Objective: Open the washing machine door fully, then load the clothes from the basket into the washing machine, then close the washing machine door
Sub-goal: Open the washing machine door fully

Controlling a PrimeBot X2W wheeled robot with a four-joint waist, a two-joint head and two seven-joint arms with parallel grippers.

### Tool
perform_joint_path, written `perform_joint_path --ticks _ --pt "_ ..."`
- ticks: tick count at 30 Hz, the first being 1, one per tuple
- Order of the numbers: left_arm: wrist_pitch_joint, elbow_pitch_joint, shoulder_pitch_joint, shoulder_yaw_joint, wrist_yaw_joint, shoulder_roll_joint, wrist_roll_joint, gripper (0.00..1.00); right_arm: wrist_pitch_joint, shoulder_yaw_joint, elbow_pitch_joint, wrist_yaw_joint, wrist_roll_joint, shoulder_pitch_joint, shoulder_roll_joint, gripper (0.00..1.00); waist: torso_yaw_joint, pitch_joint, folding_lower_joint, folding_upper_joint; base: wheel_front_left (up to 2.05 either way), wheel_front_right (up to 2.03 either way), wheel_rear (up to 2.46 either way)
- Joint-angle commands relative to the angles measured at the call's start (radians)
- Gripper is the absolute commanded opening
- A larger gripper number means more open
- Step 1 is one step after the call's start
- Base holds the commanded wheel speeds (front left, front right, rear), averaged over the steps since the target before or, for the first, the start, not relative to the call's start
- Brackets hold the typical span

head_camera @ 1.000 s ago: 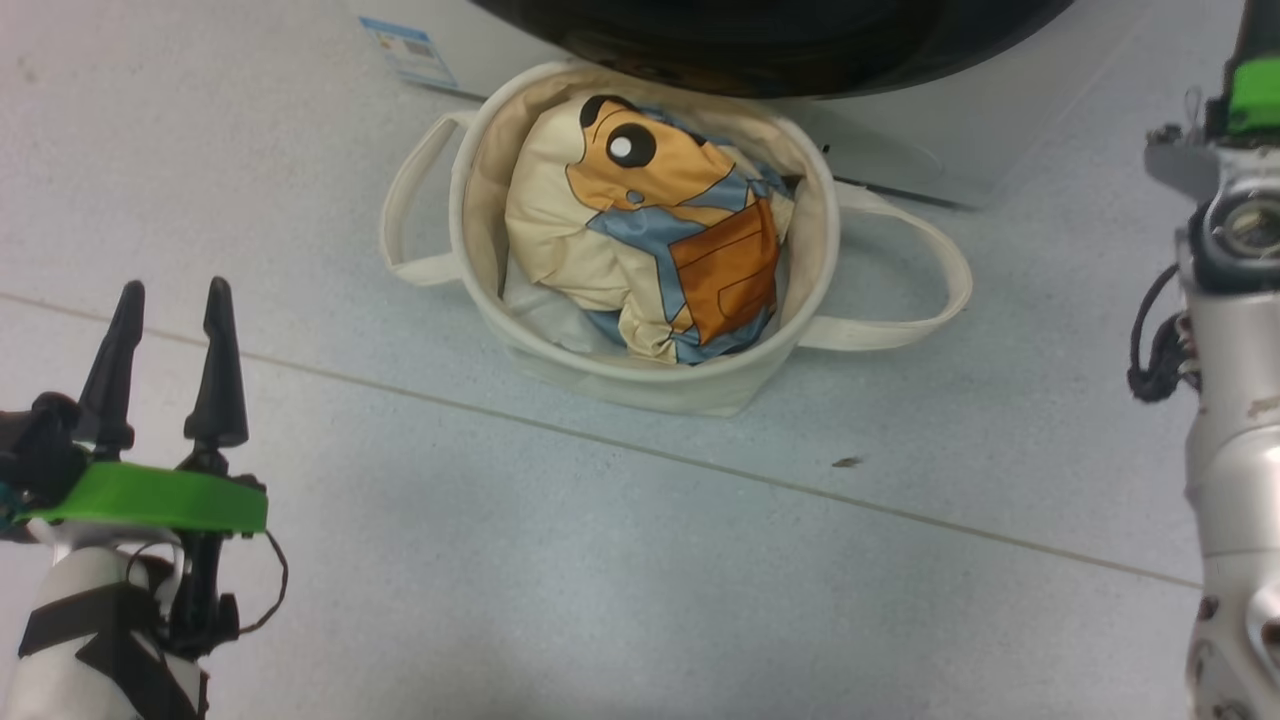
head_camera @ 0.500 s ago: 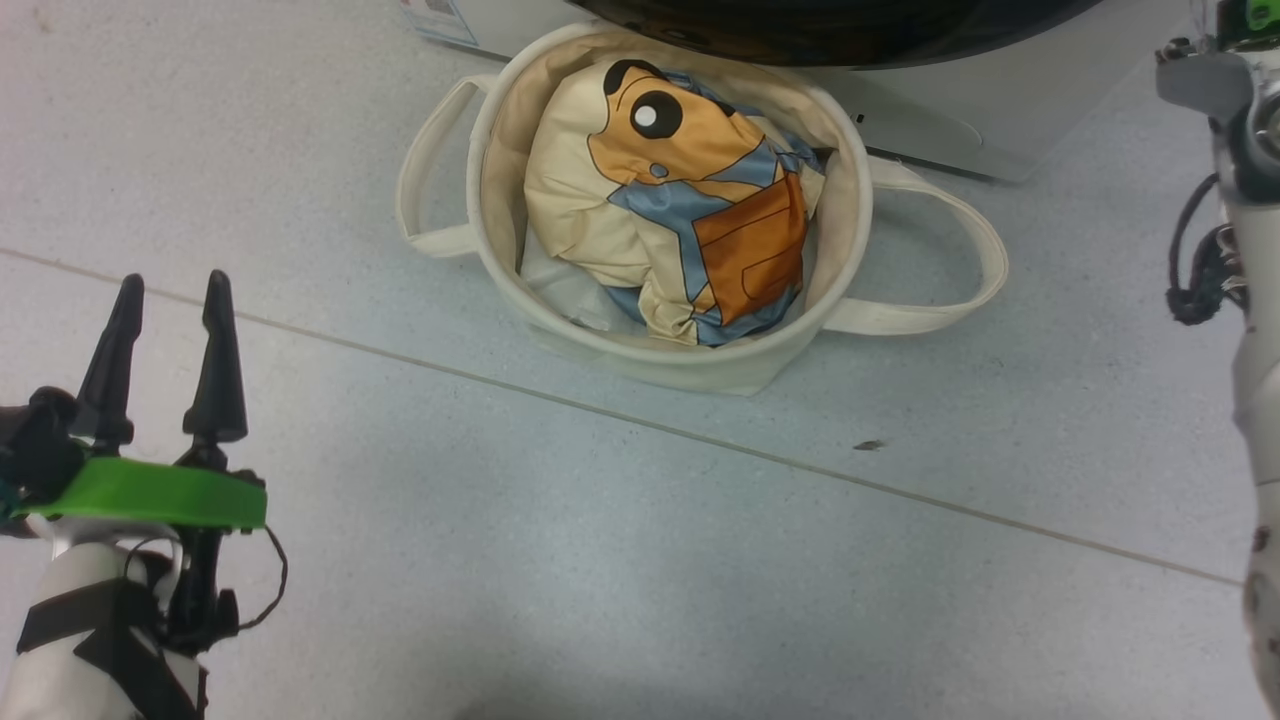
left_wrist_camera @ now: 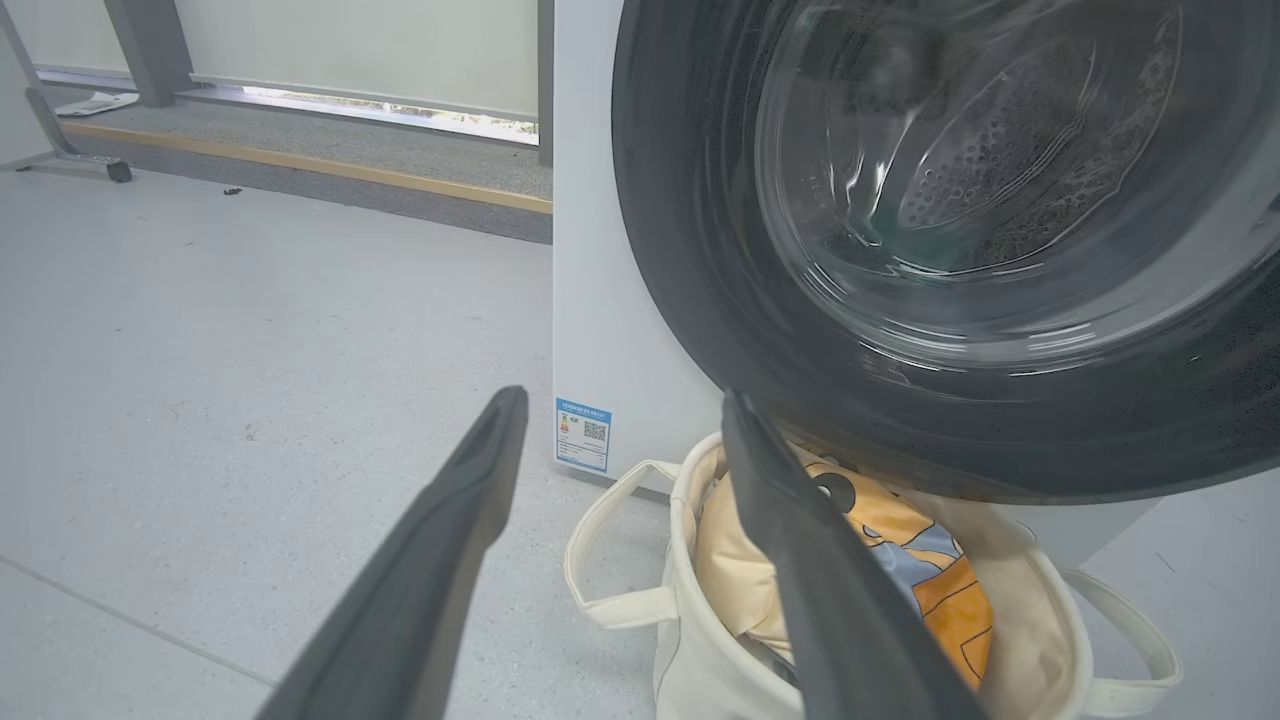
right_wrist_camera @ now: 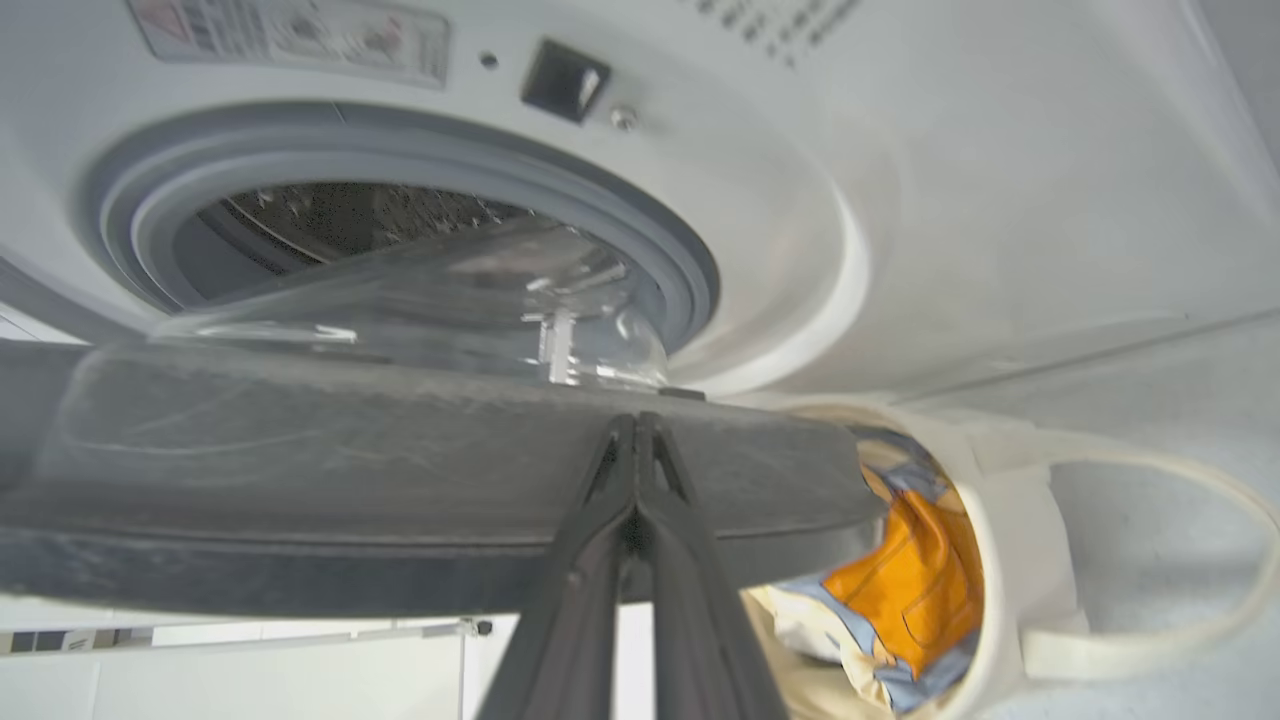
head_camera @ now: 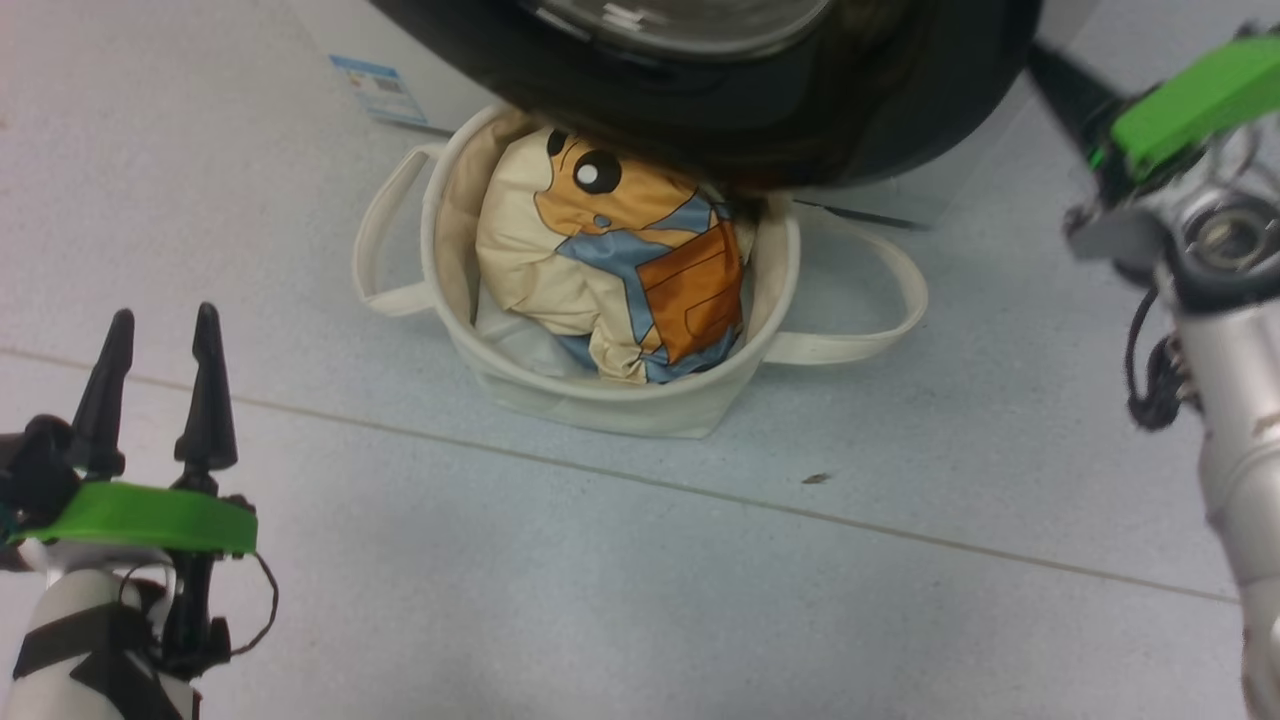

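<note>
Pale grey speckled floor (head_camera: pixel 560 610) with thin seam (head_camera: pixel 640 481), grey post (left_wrist_camera: pixel 150 50), pale wall panel (left_wrist_camera: pixel 350 45) beside the post, wooden strip (left_wrist_camera: pixel 300 165) by the post's foot.

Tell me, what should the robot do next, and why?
Probably swing the door wider with the shut right gripper, whose tips sit at its rim. The door stands only part open and hangs over the basket, covering part of the clothes, so lifting them out now looks awkward.
</note>
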Motion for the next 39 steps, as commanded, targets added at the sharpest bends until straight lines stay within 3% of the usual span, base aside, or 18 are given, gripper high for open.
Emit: perform_joint_path --ticks 1,5,10,15,24,34,39 --pt "-0.012 -0.023 0.013 0.041 -0.006 0.046 0.013 1.00 0.052 0.059 -0.057 0.001 0.017 0.036 0.063 0.00 -0.023 -0.025 0.0001 0.0000 0.00 0.00 0.00" --pt "-0.012 -0.017 0.022 0.050 -0.006 0.049 0.016 1.00 0.095 0.080 -0.131 0.001 0.035 0.102 0.058 0.00 -0.037 -0.048 0.0001 0.0000 0.00 0.00 0.00" --pt "-0.012 -0.012 0.025 0.048 -0.006 0.047 0.018 1.00 -0.020 0.031 -0.229 0.001 0.009 0.117 0.042 0.00 -0.030 -0.056 0.0001 0.0000 0.00 0.00 0.00" --pt "-0.012 -0.007 0.023 0.043 -0.006 0.039 0.017 1.00 -0.090 0.020 -0.244 0.001 -0.024 0.094 0.033 0.00 -0.003 -0.056 0.0001 0.0000 0.00 0.00 0.00" --pt "-0.012 0.017 0.045 0.053 -0.006 0.028 0.036 1.00 0.013 0.109 -0.162 0.001 -0.040 0.062 0.052 0.00 0.010 -0.108 0.0001 0.0000 0.00 0.00 0.00" --pt "-0.012 0.034 0.118 0.111 -0.006 0.015 0.061 1.00 0.149 0.223 -0.231 0.001 -0.061 0.176 0.059 0.00 0.006 -0.235 0.0001 0.0000 0.00 0.00 0.00" --pt "-0.012 0.051 0.162 0.138 -0.006 0.004 0.082 1.00 0.185 0.271 -0.295 0.001 -0.069 0.268 0.086 0.00 0.045 -0.318 0.0001 0.0000 0.00 0.00 0.00"
